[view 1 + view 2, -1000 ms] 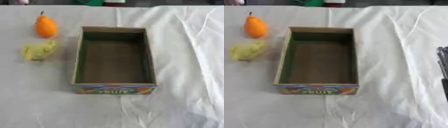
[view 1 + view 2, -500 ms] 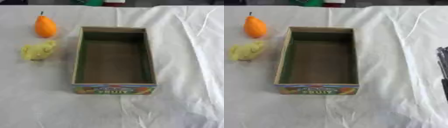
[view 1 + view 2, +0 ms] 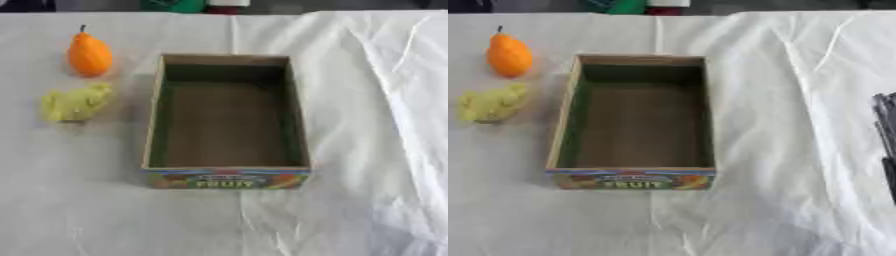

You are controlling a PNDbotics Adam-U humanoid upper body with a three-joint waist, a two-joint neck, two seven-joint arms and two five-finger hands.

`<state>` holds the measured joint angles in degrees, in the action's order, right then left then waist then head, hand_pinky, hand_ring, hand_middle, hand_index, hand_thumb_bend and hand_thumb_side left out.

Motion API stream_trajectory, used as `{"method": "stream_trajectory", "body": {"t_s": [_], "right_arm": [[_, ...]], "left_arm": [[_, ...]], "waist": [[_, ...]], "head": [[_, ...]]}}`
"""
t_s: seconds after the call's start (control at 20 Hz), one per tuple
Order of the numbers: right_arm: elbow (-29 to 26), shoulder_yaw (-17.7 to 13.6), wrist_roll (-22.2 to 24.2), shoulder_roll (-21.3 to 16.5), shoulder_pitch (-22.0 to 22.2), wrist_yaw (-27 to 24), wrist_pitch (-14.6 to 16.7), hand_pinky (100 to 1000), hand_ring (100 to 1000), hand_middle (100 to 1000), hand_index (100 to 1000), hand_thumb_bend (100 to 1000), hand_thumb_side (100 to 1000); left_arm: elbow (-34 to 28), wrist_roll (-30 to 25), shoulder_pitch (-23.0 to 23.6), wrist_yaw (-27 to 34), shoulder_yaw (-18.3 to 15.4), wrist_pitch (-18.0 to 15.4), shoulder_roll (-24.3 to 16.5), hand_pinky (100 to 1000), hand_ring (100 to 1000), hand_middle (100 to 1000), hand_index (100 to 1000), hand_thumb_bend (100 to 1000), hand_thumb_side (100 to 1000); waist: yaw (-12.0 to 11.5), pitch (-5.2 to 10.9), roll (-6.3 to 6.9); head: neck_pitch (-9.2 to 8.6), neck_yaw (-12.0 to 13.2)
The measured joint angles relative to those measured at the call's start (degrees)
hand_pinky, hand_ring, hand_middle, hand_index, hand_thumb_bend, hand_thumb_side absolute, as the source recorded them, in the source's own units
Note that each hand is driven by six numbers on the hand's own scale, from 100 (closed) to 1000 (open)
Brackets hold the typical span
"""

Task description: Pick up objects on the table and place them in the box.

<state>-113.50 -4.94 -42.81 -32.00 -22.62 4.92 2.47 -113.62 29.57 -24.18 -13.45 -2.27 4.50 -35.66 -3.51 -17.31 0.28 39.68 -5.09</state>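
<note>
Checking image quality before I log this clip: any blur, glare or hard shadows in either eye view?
Left eye view: soft overall, the box label barely legible; even light, faint shadows beside the orange pear-shaped fruit and yellow object. Right eye view: equally soft, no glare; a dark shape cut off at the right edge.

— What is showing colour here?
— An orange pear-shaped fruit (image 3: 89, 54), a pale yellow lumpy object (image 3: 77, 103), a brown cardboard box (image 3: 226, 173) wearing a multicoloured "FRUIT" label, all lying on white cloth (image 3: 367, 150).

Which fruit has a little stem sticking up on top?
The orange pear, farther back on the white cloth beside the box. The yellow lumpy fruit nearer the front shows no stem.
</note>
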Motion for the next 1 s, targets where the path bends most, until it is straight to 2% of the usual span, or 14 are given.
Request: {"method": "stream_trajectory", "body": {"t_s": [0.15, 0.35, 0.55, 0.65, 1.0], "right_arm": [[0.0, 0.0, 0.1, 0.0, 0.0, 0.0, 0.1, 620, 657, 547, 686, 100, 595], [0.0, 0.0, 0.2, -0.1, 0.0, 0.0, 0.1, 620, 657, 547, 686, 100, 595], [0.0, 0.0, 0.4, -0.3, 0.0, 0.0, 0.1, 620, 657, 547, 686, 100, 594], [0.0, 0.0, 0.5, -0.4, 0.0, 0.0, 0.1, 621, 657, 547, 686, 100, 594], [0.0, 0.1, 0.7, -0.5, -0.1, 0.0, 0.1, 621, 658, 548, 686, 100, 594]], "left_arm": [[0.0, -4.6, -0.2, -4.2, 1.4, 4.7, -3.6, 420, 620, 630, 852, 100, 921], [0.0, -14.7, -1.4, -10.3, 3.2, 10.8, -8.1, 443, 639, 661, 871, 100, 900], [0.0, -24.8, -2.6, -15.8, 4.5, 14.4, -11.6, 480, 668, 694, 885, 120, 917], [0.0, -29.6, -3.4, -18.3, 5.3, 15.2, -12.9, 502, 684, 710, 889, 256, 934], [0.0, -44.4, -7.1, -26.4, 8.4, 14.8, -15.6, 558, 722, 747, 895, 566, 985]], "waist": [[0.3, 0.03, 0.0], [0.3, 0.05, 0.15], [0.5, 0.07, 0.14], [0.7, 0.08, 0.07], [0.6, 0.22, -0.08]], "head": [[-0.15, 0.1], [-0.3, 0.2], [-0.35, -0.1], [-0.35, -0.4], [-0.42, -0.5]]}}
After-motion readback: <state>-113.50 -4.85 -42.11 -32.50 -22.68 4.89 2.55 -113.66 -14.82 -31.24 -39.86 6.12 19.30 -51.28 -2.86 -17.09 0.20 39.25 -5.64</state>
